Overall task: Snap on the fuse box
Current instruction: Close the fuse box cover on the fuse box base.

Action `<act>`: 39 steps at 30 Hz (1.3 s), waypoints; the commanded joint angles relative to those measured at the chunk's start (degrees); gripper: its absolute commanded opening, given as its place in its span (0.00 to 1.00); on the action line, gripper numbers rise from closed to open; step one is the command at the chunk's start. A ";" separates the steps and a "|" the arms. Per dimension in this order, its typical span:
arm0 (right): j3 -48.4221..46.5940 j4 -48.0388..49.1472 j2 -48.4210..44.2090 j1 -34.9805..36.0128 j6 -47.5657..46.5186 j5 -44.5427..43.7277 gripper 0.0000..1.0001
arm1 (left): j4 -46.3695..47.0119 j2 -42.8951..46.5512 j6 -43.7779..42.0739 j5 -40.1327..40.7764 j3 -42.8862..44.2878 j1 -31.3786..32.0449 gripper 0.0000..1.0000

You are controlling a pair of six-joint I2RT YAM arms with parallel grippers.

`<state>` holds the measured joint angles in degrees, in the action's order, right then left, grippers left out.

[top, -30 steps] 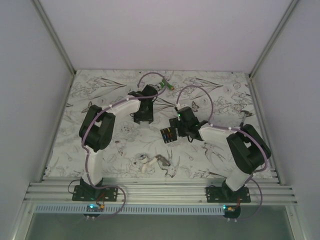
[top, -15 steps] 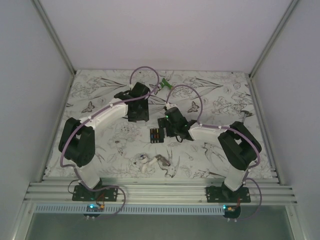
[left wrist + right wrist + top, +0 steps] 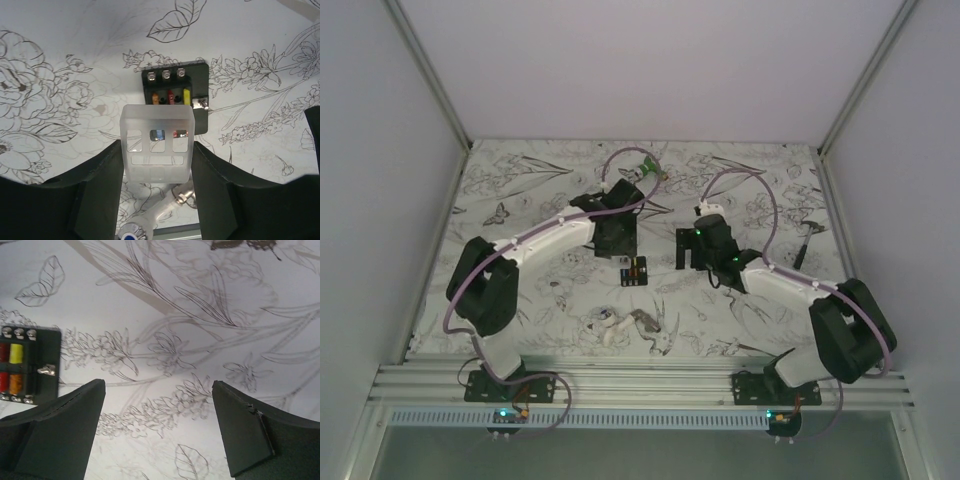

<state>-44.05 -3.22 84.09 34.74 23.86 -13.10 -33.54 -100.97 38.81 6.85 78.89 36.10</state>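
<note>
Left pincer [image 3: 157, 161] clamps clear cover [image 3: 157, 134], half hiding fuse box [image 3: 173, 79]; right pincer [image 3: 159, 389] gapes.

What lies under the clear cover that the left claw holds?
The fuse box lies below it. One row of screws and orange, red and yellow fuses show. The clear cover hides much of the rest; two more fuses show dimly through it.

The left arm [image 3: 535, 240] reaches from lower left to mid-frame, the left gripper [image 3: 156, 162] pointing down with fingers pressed against a clear cover [image 3: 156, 142], while the right arm [image 3: 790, 288] stretches in from lower right, the right gripper [image 3: 157, 407] spread wide.
</note>
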 commanded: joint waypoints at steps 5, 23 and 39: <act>3.48 1.24 -4.07 -2.36 -1.75 -1.69 0.97 | -3.11 -5.65 4.28 4.26 3.99 3.82 0.40; 2.68 1.63 -1.56 -2.57 -2.08 -0.11 1.00 | -3.57 -10.97 8.12 5.14 5.58 5.05 0.47; 2.83 2.58 -1.64 -2.57 -2.53 2.34 1.00 | -3.55 -12.96 8.32 3.52 5.83 5.20 0.58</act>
<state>-40.40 -2.90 82.72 32.69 21.93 -11.79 -34.74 -113.40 46.72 10.39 84.09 40.82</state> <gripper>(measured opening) 0.996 0.554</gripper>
